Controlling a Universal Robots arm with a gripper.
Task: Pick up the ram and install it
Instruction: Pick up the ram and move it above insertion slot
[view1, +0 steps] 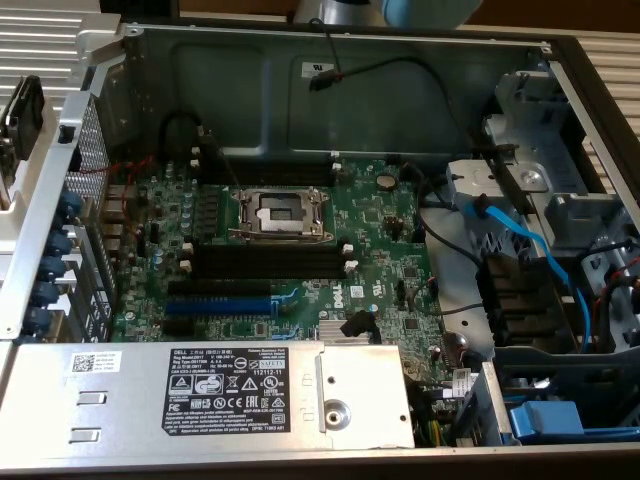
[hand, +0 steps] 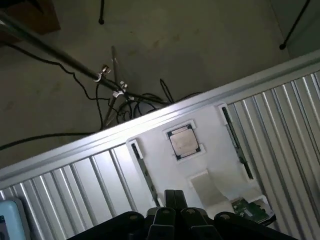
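Wrist view: tool (hand: 173, 196) closed near ram (hand: 144, 172).

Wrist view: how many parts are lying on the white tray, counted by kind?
ram sticks: 2
processor chip: 1
small green circuit board: 1
pale flat strip: 1
Total: 5

"dell" on the black label (view1: 228, 385) and on the motherboard (view1: 372, 232)
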